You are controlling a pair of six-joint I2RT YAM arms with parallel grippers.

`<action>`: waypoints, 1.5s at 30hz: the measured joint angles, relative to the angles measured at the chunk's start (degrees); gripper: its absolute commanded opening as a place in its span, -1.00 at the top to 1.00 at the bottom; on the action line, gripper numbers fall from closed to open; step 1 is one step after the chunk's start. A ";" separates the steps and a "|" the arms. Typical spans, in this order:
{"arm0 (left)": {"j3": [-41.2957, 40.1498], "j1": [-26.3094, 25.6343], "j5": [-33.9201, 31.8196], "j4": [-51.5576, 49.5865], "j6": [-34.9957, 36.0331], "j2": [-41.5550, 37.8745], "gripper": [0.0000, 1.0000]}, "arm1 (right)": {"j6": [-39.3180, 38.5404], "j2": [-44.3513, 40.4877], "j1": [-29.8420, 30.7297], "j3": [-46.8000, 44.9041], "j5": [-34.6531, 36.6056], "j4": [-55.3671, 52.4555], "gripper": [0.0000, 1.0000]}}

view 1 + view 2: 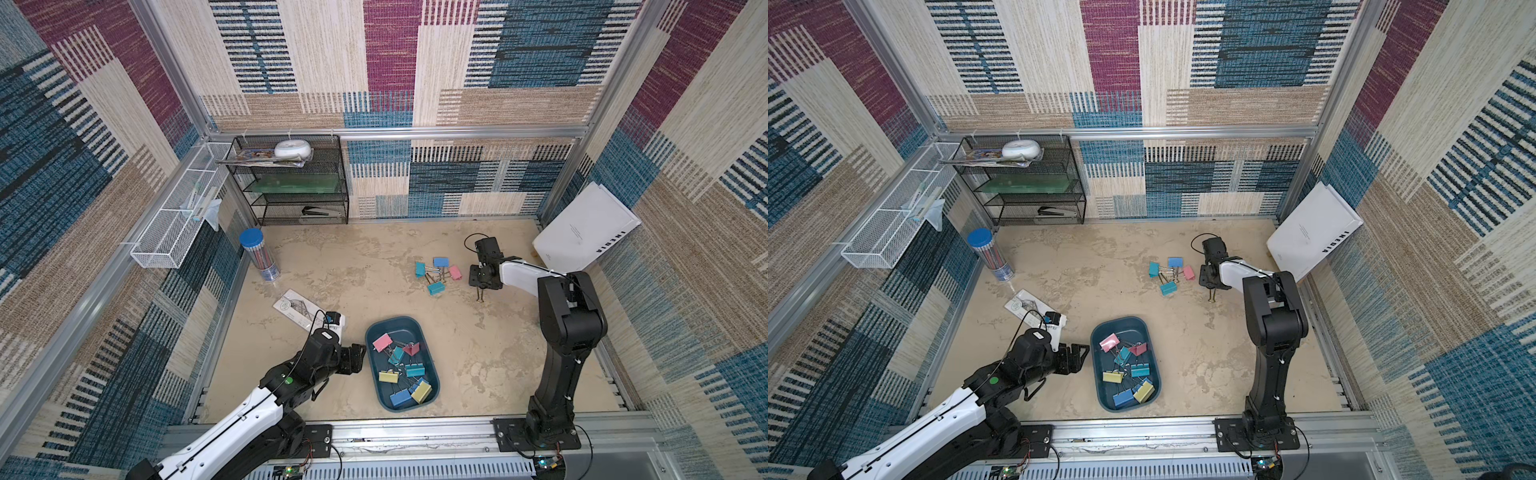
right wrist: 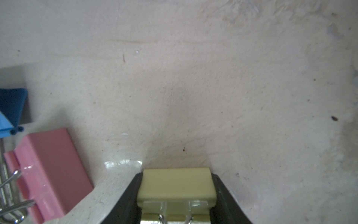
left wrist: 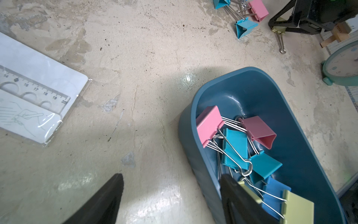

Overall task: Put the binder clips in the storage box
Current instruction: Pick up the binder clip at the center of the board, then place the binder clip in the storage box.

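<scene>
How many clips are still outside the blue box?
5. Four clustered on the table: two teal, blue, pink. One yellow clip in the right hand. More may be hidden.
</scene>
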 measured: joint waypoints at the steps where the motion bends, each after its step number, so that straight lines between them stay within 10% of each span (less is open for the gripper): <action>1: 0.00 0.00 0.00 0.00 0.00 0.00 -0.65 | -0.13 -0.87 0.00 -0.61 0.31 -0.85 0.12; 8: 0.00 0.00 0.00 0.00 0.00 0.15 -0.65 | -0.83 -13.57 4.96 -1.70 -0.55 -3.80 0.14; 13: 0.00 0.00 0.00 0.00 0.00 0.15 -0.65 | 1.38 -19.69 20.20 -3.61 -4.31 -4.15 0.13; 24: 0.00 0.00 -0.02 0.02 0.00 0.15 -0.64 | 13.11 -15.04 43.01 -2.56 -4.59 -3.80 0.13; 45: -0.33 0.00 0.20 0.02 0.00 -0.68 -0.64 | 20.55 -6.38 47.82 0.22 1.64 1.20 0.08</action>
